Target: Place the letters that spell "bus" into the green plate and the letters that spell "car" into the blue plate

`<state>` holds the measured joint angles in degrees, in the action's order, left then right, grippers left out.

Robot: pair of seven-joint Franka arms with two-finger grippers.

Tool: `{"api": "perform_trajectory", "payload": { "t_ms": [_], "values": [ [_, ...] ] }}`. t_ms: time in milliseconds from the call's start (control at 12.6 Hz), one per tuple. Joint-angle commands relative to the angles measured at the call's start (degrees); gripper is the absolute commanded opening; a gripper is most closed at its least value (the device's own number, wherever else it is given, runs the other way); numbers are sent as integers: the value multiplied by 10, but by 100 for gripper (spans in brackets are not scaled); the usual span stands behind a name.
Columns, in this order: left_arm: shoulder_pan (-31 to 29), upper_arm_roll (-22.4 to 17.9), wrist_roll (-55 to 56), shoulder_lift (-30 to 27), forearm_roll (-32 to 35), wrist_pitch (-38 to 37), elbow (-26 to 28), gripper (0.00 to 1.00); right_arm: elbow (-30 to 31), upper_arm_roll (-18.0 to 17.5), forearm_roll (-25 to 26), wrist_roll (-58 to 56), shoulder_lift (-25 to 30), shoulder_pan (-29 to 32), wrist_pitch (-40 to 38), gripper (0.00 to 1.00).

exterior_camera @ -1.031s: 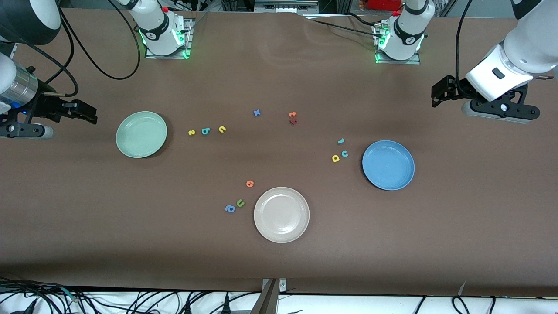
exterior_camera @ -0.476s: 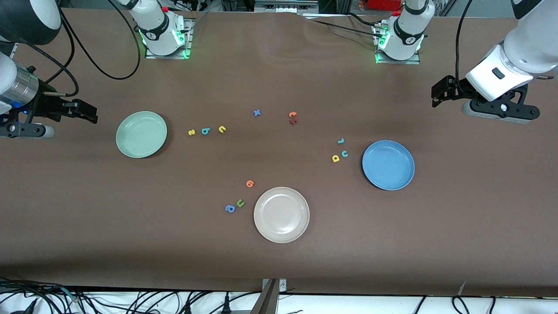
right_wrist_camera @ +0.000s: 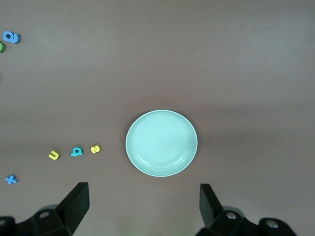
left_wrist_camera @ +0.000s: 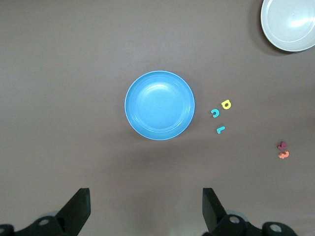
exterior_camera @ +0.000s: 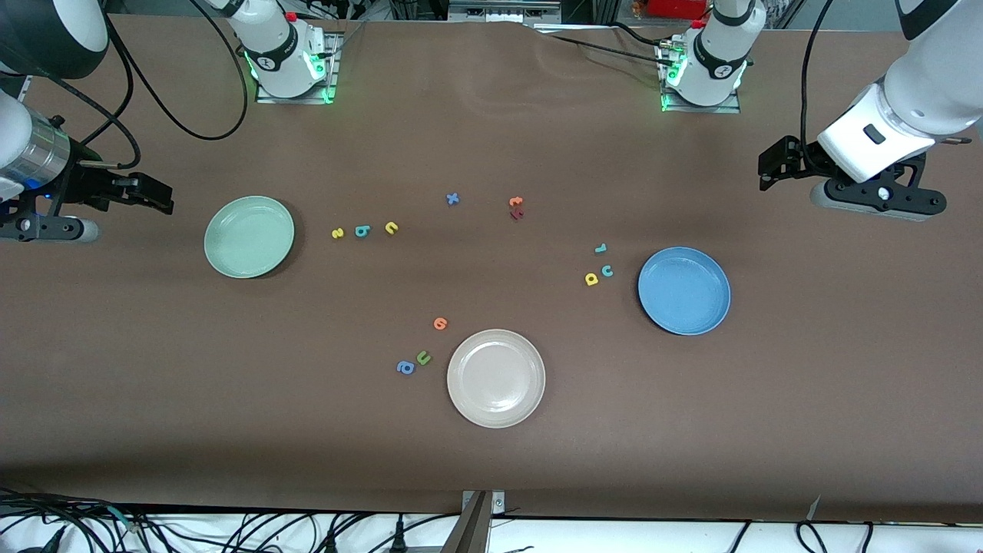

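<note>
Both arms have shifted only slightly, left pincer (exterior_camera: 772, 167) and right pincer (exterior_camera: 157, 197) spread and holding nothing over bare worktop (exterior_camera: 491, 461); three "bus" letters (exterior_camera: 362, 230) lie beside the one green plate (exterior_camera: 249, 236), three "car" letters (exterior_camera: 600, 266) beside the one blue plate (exterior_camera: 683, 290).
</note>
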<state>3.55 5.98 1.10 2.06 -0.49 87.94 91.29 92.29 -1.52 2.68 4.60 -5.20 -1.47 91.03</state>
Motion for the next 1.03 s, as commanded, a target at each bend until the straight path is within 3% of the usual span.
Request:
{"api": "perform_trajectory", "payload": {
  "t_ms": [0,952],
  "values": [
    [3,-1,-4,9,8,-12,-19,100,13,-8,3,9,15,5,-3,99],
    [2,-1,-6,26,12,-11,-19,100,18,-8,3,10,16,5,0,99]
  ]
}}
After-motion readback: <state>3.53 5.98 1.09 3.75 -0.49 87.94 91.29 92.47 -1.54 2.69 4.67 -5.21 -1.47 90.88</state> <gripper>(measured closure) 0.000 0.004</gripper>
